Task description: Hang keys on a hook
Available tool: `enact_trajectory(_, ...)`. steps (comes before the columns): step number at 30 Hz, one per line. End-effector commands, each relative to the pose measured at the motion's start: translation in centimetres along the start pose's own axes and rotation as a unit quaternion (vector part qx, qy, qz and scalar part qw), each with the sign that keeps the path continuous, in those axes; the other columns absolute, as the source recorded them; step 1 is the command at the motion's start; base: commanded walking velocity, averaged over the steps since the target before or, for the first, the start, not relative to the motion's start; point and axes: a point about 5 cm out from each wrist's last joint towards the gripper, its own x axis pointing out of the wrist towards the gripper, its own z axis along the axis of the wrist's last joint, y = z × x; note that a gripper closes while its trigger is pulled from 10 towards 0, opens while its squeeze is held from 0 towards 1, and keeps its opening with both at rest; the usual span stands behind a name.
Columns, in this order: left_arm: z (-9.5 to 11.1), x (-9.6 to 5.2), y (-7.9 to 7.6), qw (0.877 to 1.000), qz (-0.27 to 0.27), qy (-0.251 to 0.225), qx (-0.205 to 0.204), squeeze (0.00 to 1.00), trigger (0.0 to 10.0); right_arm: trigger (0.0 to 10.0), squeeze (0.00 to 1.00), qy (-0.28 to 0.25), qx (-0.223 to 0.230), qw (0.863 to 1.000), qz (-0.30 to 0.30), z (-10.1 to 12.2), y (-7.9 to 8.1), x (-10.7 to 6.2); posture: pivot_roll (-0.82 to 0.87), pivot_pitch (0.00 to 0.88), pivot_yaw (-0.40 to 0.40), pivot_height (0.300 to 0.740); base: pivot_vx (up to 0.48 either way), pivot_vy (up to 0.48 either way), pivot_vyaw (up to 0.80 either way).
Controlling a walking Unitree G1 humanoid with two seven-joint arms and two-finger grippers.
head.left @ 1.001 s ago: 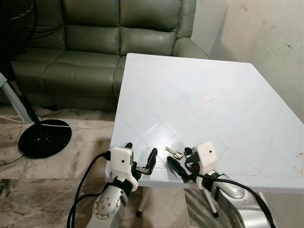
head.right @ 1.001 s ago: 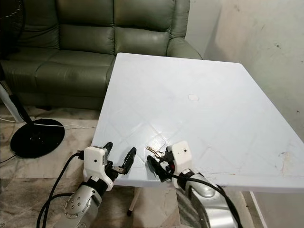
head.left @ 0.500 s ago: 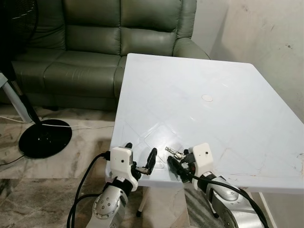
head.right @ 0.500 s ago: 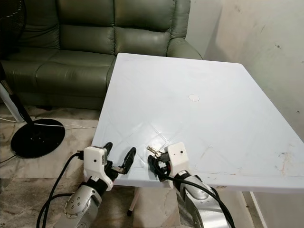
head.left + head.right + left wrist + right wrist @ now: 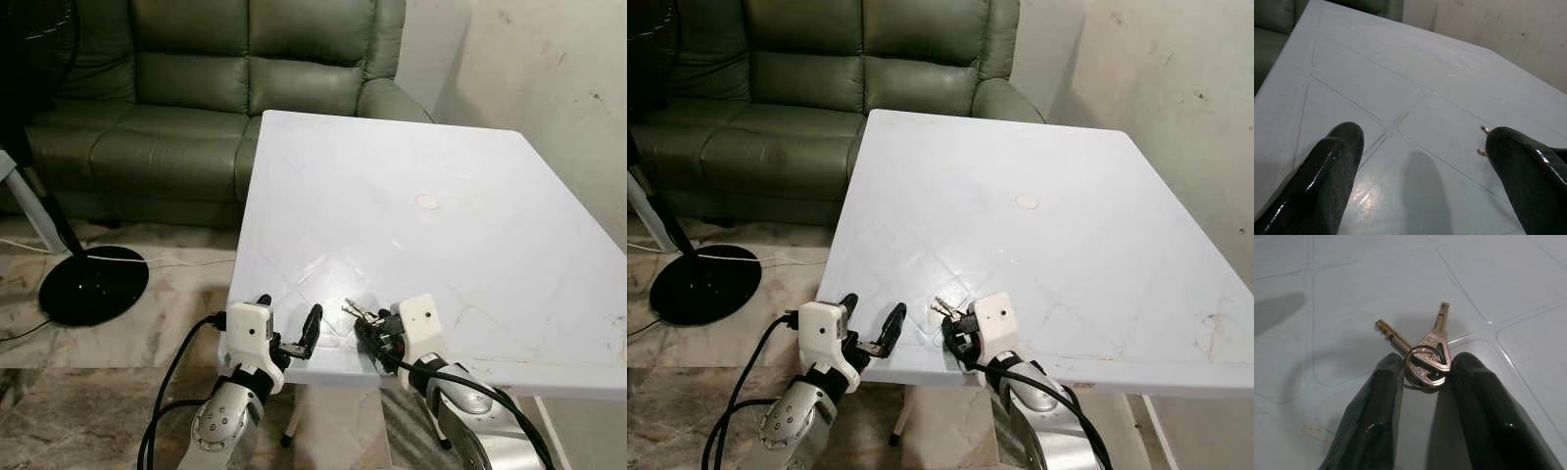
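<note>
At far left we note a black fan base (image 5: 93,285) on the marbled floor (image 5: 176,323), with a green leather sofa (image 5: 196,108) behind it. The white bench (image 5: 421,225) stands in front of the sofa, one corner close to the sofa's arm.

The left pincer (image 5: 290,333) sits at the bench's near edge, fingers spread wide with nothing between them; in the left wrist view the fingertips (image 5: 1337,152) frame bare bench surface.

Just to its right, the keys (image 5: 1425,355) lie on the bench near the front edge: two brass-coloured keys on a ring, blades fanned away from the robot. The right pincer (image 5: 1425,374) has its two fingers closed against either side of the ring and key heads, gripping them while they rest on the surface.

Farther back on the bench we see a small round mark (image 5: 427,201). A stained wall (image 5: 549,88) is at right.
</note>
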Motion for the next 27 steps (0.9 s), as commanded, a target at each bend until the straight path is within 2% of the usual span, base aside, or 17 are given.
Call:
enact_trajectory(1, 0.28, 0.3, -0.89, 1.0, -0.001, -0.008, -0.02, 0.0, 10.0, 0.0, 0.0, 0.001, 0.0, 1.0, -0.011, 0.04, -0.48, -0.22, 0.0, 0.106, -0.116, 0.74, 0.0, 0.0, 0.0)
enact_trajectory(27, 0.34, 0.41, -1.02, 1.0, 0.0, -0.011, -0.026, 0.0, 10.0, 0.0, 0.0, -0.009, -0.007, 1.0, -0.028, 0.14, -0.98, 0.09, 0.01, 0.085, -0.116, 0.74, 0.0, 0.0, 0.0)
